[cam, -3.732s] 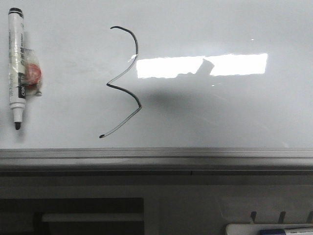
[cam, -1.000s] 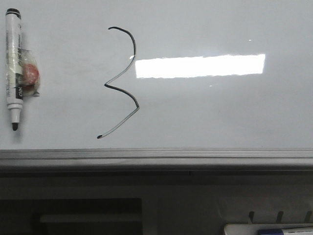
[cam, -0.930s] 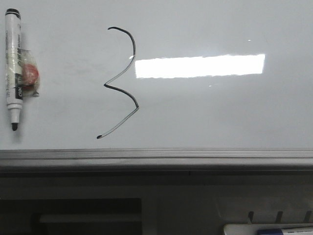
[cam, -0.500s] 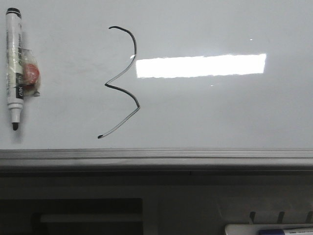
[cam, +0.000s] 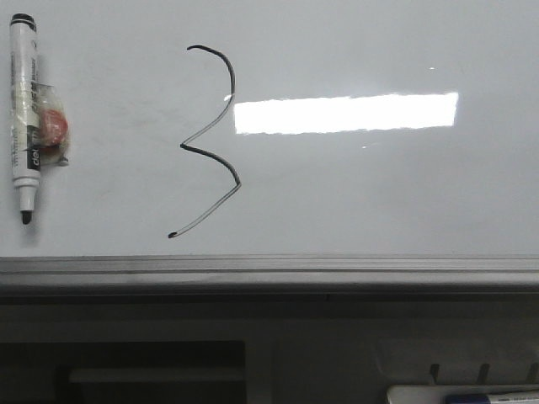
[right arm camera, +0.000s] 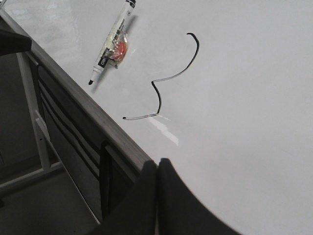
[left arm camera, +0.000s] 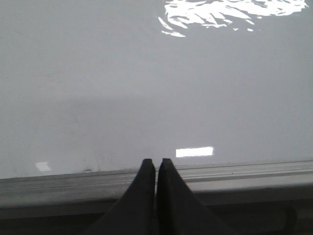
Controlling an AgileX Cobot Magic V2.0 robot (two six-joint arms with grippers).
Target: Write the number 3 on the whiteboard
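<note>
Left pincer (left arm camera: 156, 164) closed and empty, right pincer (right arm camera: 157, 166) likewise

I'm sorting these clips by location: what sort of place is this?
Probably an office or lab writing station: a large glossy whiteboard with a metal bottom rail, a hand-drawn number 3, and an uncapped marker lying on the board to the left of it.

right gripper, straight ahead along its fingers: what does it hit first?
Probably bare whiteboard. The right gripper, shut, points over the board's surface; the number 3 lies further along, roughly in that line. Depth is unclear.
</note>
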